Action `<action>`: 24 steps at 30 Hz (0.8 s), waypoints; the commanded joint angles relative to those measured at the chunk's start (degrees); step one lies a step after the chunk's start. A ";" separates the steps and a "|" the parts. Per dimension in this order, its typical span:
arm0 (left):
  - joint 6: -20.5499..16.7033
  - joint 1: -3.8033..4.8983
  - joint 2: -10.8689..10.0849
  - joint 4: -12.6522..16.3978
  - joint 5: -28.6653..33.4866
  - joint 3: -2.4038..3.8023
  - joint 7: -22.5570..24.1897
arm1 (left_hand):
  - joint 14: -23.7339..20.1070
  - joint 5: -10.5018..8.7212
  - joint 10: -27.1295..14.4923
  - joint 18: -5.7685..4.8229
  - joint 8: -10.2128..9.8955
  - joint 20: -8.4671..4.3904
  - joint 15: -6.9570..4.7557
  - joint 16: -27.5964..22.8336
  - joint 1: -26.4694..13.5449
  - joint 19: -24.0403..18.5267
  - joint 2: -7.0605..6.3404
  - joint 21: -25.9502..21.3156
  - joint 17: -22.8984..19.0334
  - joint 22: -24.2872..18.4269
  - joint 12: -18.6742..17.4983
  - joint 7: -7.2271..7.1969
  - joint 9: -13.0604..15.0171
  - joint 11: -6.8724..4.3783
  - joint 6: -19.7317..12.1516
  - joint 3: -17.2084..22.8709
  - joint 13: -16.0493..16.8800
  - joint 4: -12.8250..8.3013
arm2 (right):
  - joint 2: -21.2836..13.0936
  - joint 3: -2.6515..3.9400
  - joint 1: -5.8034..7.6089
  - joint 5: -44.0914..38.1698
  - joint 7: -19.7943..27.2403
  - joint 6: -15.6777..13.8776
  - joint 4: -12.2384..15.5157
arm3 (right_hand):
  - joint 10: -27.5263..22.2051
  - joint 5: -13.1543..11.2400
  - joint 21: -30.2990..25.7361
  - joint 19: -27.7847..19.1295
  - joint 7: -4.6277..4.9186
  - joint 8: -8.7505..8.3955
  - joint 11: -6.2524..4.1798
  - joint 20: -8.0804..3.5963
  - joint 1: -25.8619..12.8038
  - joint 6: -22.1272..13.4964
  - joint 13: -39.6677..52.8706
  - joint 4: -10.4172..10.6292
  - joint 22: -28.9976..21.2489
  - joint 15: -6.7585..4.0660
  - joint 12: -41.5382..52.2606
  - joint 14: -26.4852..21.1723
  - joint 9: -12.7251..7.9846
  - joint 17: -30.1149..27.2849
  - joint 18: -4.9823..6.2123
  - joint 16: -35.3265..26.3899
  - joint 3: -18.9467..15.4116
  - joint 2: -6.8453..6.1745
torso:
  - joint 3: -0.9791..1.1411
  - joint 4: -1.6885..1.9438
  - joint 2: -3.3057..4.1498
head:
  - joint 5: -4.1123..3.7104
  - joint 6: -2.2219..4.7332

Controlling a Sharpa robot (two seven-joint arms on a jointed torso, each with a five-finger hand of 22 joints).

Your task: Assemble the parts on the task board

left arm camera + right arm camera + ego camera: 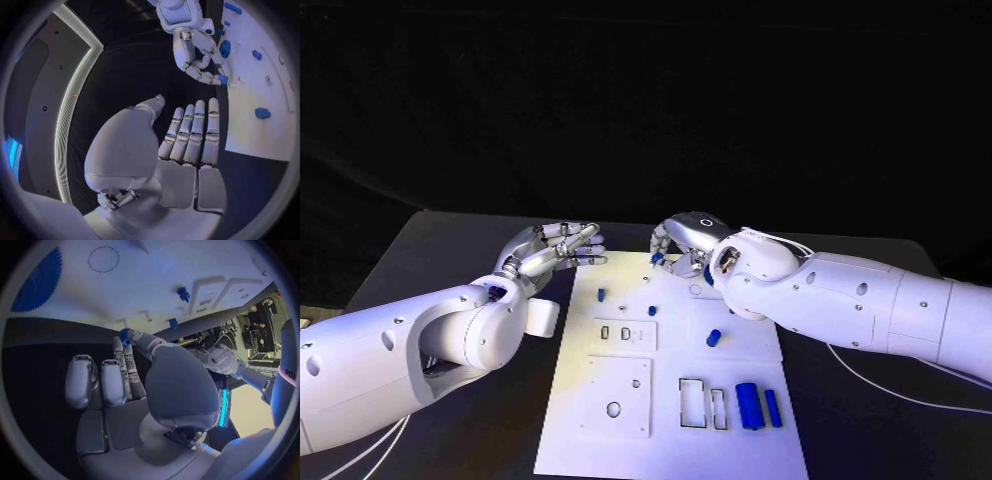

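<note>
Where the black desk (459, 235) carries it, the white task board (675, 400) lies flat at the middle, reaching from the near edge up to the two hands. Its surface bears raised white plates with round holes and narrow rectangular outlines. Several blue parts rest on it: two blue cylinders (749, 405) lie side by side near the board's near right corner, just beside the rectangular outlines; a blue block (714, 337) lies further up the board, near the right forearm; a small blue peg (600, 295) stands close to the left edge, just beside the left hand.

The right hand (679, 248) sits over the middle of the board's far edge, fingers curled downward. In the right wrist view, a small blue piece (124, 335) is pinched at the fingertips (134, 335), close above the white surface. A toothed blue wheel (36, 281) lies on the board, close beside that hand.

The left hand (560, 250) hovers at the far left edge of the board. Its fingers (197, 131) are extended and parallel, holding nothing, with the thumb set apart.
</note>
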 commanded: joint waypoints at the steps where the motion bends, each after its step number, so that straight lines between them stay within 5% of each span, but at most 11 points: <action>1: 1.10 0.13 0.14 0.23 0.18 0.07 0.32 | 0.11 0.27 0.16 0.70 -0.21 -0.08 0.09 0.39 -0.59 0.34 -0.10 0.29 0.09 0.01 -0.26 2.94 -0.08 0.19 0.16 0.09 -0.07 0.21 | 0.39 0.01 -0.05 -0.86 -0.90 1.63 -0.28 | 0.06 0.10 0.02 0.17 0.10 0.21 0.00 -0.15 -0.03 -0.31 0.05 0.10 -0.05 -0.23 0.14 1.75 4.00 -0.05 -1.07 0.30 0.34 0.30 | -0.03 0.14 0.12 | -0.05 0.04; 24: 1.24 0.44 0.16 0.42 0.19 0.08 0.28 | 0.08 0.27 0.13 0.69 -0.26 -0.07 0.11 0.39 -0.68 0.32 -0.09 0.30 0.11 0.00 -0.32 2.97 -0.10 0.22 0.13 0.12 -0.07 0.26 | 1.91 -0.01 -0.54 -1.39 -2.03 2.97 -2.09 | -0.40 0.02 -0.26 -0.20 0.22 0.19 0.16 -0.05 -0.23 -0.80 -0.01 0.14 -0.47 -0.10 0.02 1.59 4.41 -0.47 -0.96 0.15 0.46 0.18 | -0.14 0.26 0.20 | 0.14 -0.49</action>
